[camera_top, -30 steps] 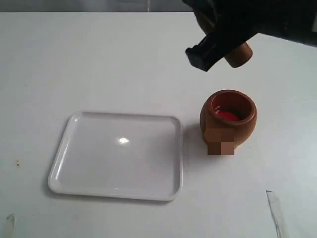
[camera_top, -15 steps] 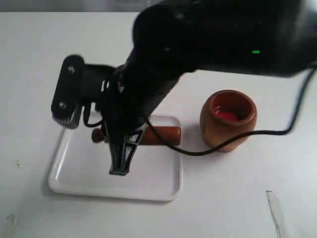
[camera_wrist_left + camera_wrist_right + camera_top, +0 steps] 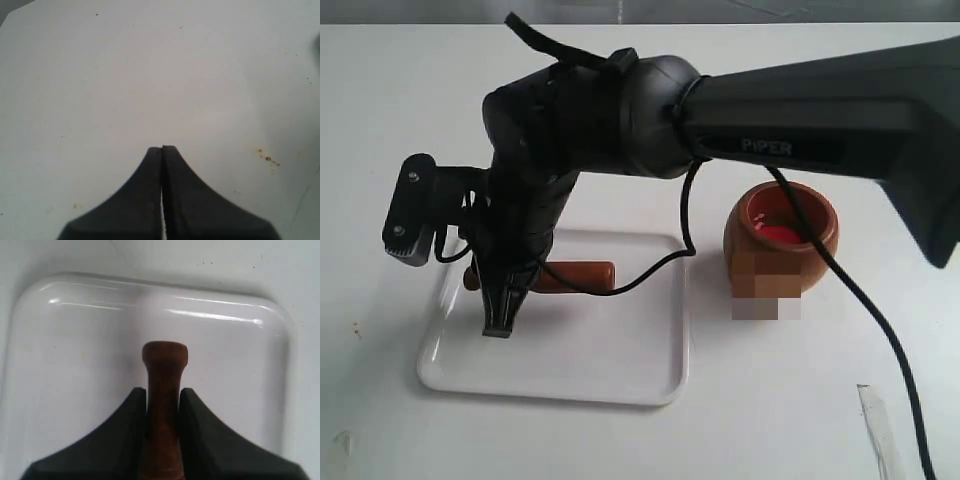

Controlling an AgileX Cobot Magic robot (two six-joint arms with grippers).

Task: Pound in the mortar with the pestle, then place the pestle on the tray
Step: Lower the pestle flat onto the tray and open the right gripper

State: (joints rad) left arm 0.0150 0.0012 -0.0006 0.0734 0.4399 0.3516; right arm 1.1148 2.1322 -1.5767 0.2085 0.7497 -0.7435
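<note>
My right gripper [image 3: 500, 318] reaches across over the white tray [image 3: 620, 370] and is shut on the pestle [image 3: 575, 275]. The dark reddish stick lies level, low over the tray's far half; whether it touches the tray I cannot tell. In the right wrist view the gripper [image 3: 163, 392] clamps the pestle [image 3: 164, 375] on its narrow handle, and the knob juts past the fingertips above the tray [image 3: 75, 340]. The mortar [image 3: 781, 240] stands upright right of the tray with a reddish inside. My left gripper [image 3: 162, 148] is shut with nothing in it, over bare table.
The right arm's black body and its cable hang over the table's middle, and the cable runs down past the mortar. A thin clear strip [image 3: 878, 430] lies at the front right. Small brown specks [image 3: 267, 159] mark the white table near the left gripper.
The right arm carried the pestle from above the mortar leftwards and down to the tray, then further left over it. The mortar and tray stayed put.
</note>
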